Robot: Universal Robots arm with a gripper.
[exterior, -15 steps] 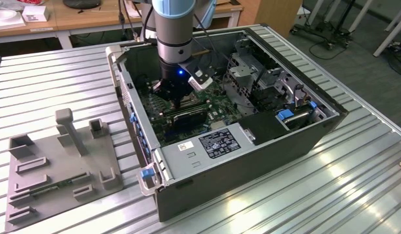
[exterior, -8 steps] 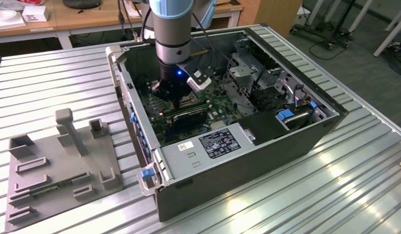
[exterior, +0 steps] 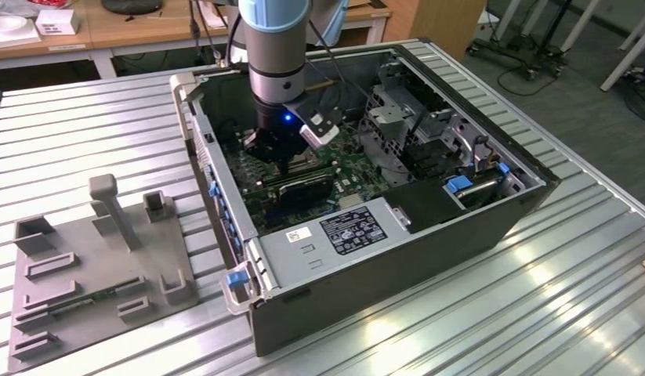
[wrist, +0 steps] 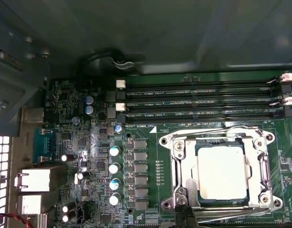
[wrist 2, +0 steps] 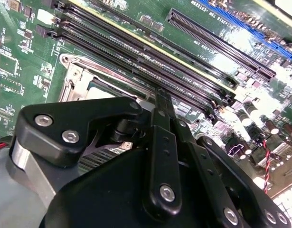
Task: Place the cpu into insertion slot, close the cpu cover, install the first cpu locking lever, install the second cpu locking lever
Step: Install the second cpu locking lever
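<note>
Gripper [exterior: 291, 160] down inside computer case [exterior: 406, 258], fingers pressed together, holding nothing. Cpu [wrist: 221, 172] seated in insertion slot [wrist: 185, 176] just beside fingertips, cpu cover [wrist: 256, 147] closed over it.

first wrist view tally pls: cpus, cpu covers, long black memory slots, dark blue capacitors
cpu: 1
cpu cover: 1
long black memory slots: 4
dark blue capacitors: 2
total: 8
</note>
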